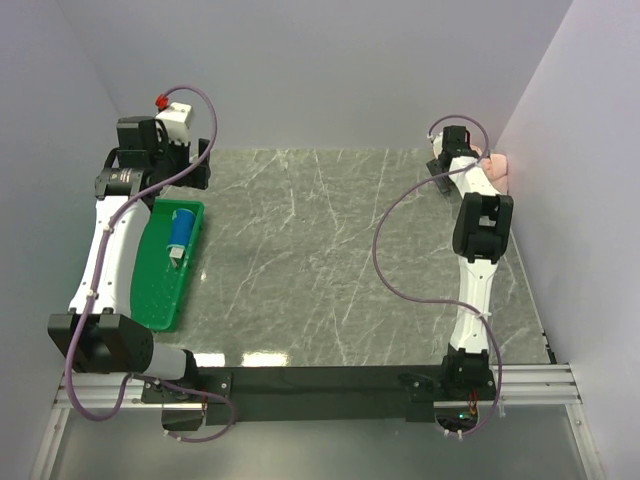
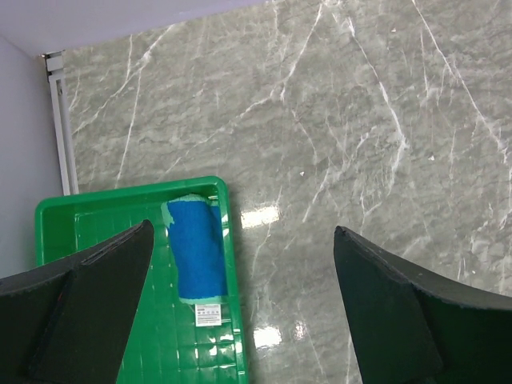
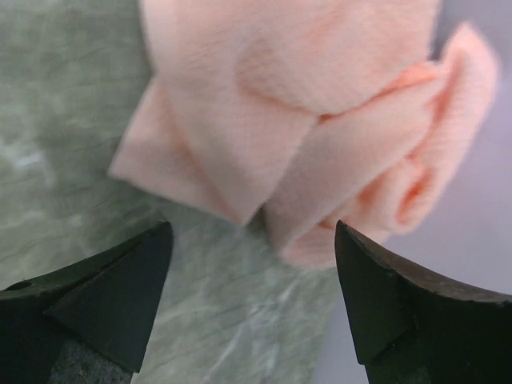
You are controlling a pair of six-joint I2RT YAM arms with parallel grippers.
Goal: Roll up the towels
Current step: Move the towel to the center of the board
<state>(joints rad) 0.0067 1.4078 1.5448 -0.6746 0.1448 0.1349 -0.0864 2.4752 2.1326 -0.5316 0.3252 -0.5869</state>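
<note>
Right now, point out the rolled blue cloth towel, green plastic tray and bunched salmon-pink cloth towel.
rolled blue towel [image 2: 198,252], left wrist view, roll's middle
green plastic tray [image 2: 120,197], left wrist view, far rim
salmon-pink towel [image 3: 304,64], right wrist view, upper fold

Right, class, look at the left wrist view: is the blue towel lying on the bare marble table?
No, the rolled blue towel lies inside the green plastic tray.

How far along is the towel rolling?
Done: the blue towel lies rolled in the green tray. In hand: the right gripper hangs open just short of the pink towel, which sits at the far right edge of the table by the wall; nothing is gripped. The left gripper is open above the tray. Left: roll the pink towel, which looks loosely bunched rather than rolled.
</note>
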